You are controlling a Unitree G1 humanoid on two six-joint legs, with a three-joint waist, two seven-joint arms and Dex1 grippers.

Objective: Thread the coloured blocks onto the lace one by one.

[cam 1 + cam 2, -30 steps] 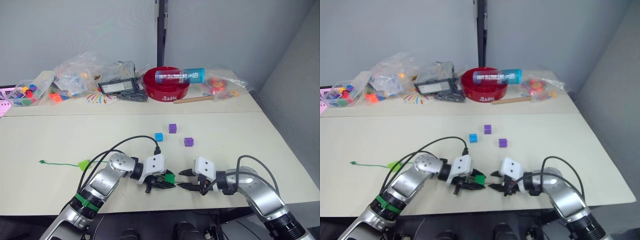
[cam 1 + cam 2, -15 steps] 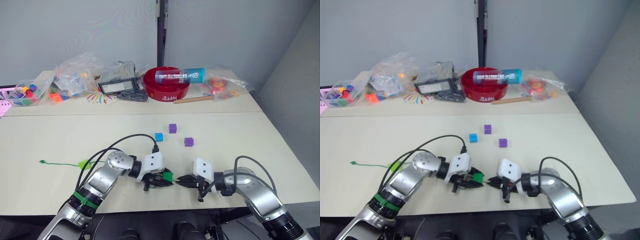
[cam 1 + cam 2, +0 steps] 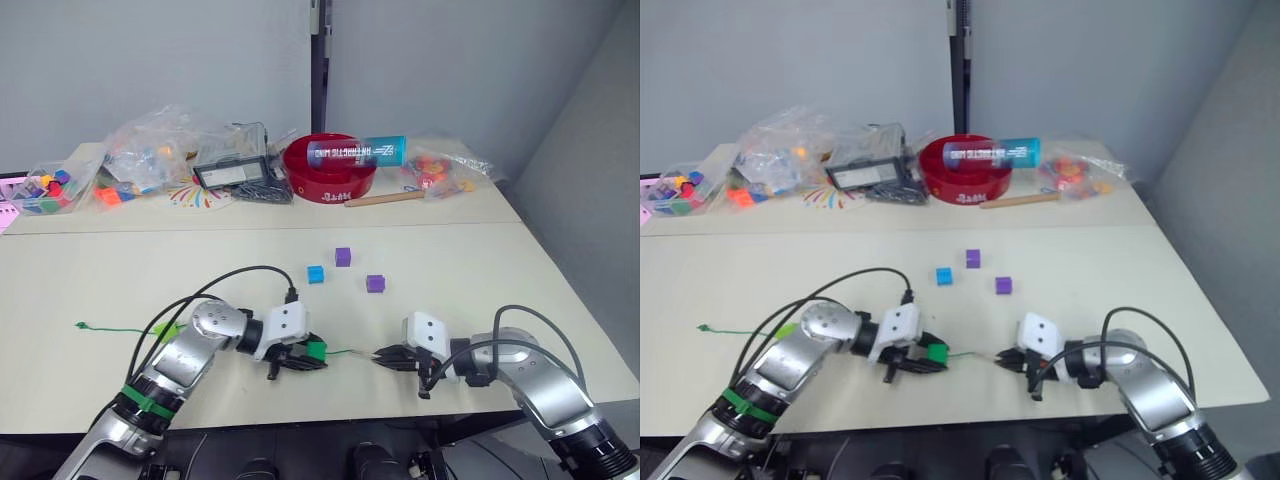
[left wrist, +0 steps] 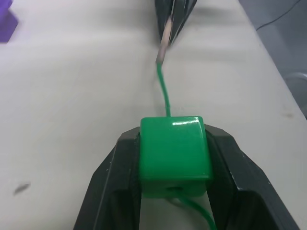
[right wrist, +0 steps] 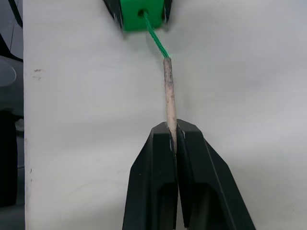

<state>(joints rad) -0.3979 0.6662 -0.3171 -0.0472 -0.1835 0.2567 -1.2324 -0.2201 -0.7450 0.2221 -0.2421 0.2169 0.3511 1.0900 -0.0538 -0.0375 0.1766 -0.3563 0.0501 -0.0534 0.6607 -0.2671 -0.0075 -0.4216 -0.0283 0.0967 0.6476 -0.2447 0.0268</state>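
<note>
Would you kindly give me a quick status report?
Left gripper shut on dark green block. Right gripper shut on lace tip; lace through block. Nothing in the way.

We are seeing silver-grey arms carrying looping black cables, a green band ringing the left forearm [image 3: 150, 398], white wrist housings, and black two-fingered grippers.

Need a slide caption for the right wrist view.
Right gripper pinches the lace's pale tip, drawing the green lace through the dark green block.
</note>
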